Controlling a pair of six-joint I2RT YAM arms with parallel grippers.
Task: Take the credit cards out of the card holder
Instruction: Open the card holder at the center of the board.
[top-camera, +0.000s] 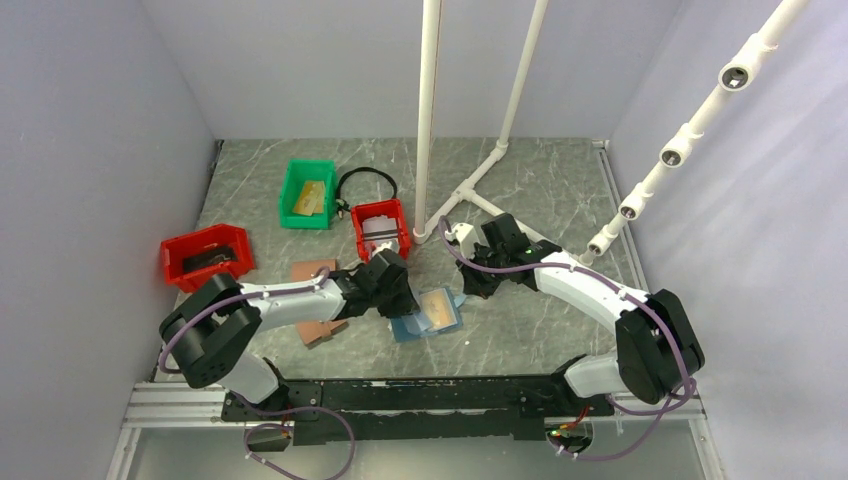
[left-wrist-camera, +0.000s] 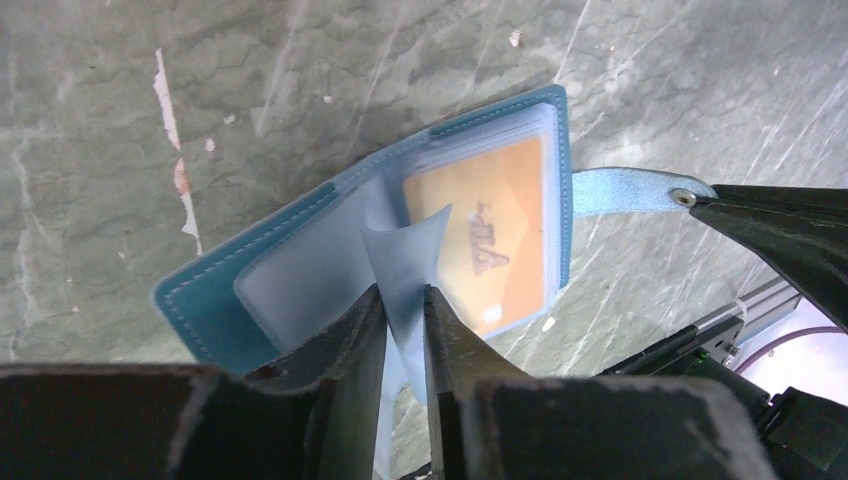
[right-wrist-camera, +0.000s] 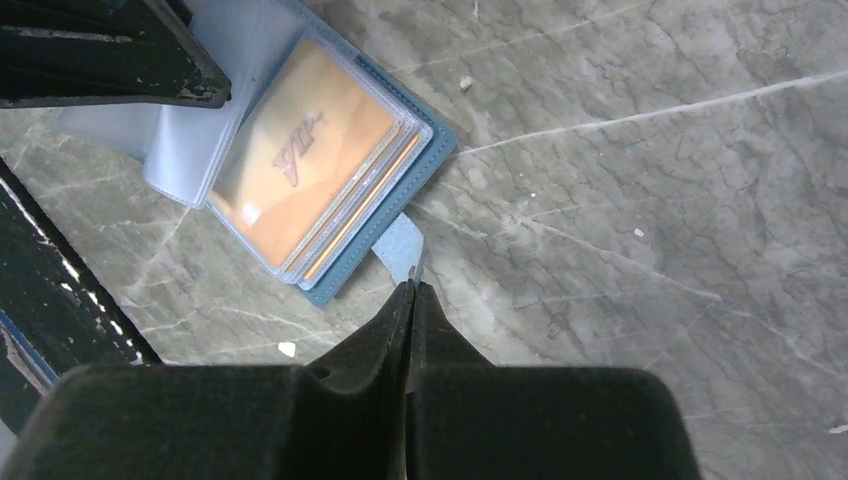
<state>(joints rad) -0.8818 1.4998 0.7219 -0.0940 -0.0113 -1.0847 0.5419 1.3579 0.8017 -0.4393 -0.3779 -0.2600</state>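
The blue card holder (top-camera: 425, 318) lies open on the table between the arms. It also shows in the left wrist view (left-wrist-camera: 215, 290) and the right wrist view (right-wrist-camera: 420, 150). Gold-tan credit cards (left-wrist-camera: 490, 235) sit stacked in its pale pockets, edges visible in the right wrist view (right-wrist-camera: 300, 165). My left gripper (left-wrist-camera: 403, 300) is slightly open around a pale inner pocket sleeve (left-wrist-camera: 410, 250), which stands up between the fingers. My right gripper (right-wrist-camera: 411, 285) is shut on the holder's snap tab (right-wrist-camera: 400, 245); the tab also shows in the left wrist view (left-wrist-camera: 620, 190).
A green bin (top-camera: 307, 194) holding gold-tan cards and two red bins (top-camera: 206, 256) (top-camera: 381, 229) stand behind the left arm. Brown wallets (top-camera: 318, 272) lie under the left arm. White pipe posts (top-camera: 428, 120) rise at mid-back, with a black cable loop (top-camera: 366, 180) nearby.
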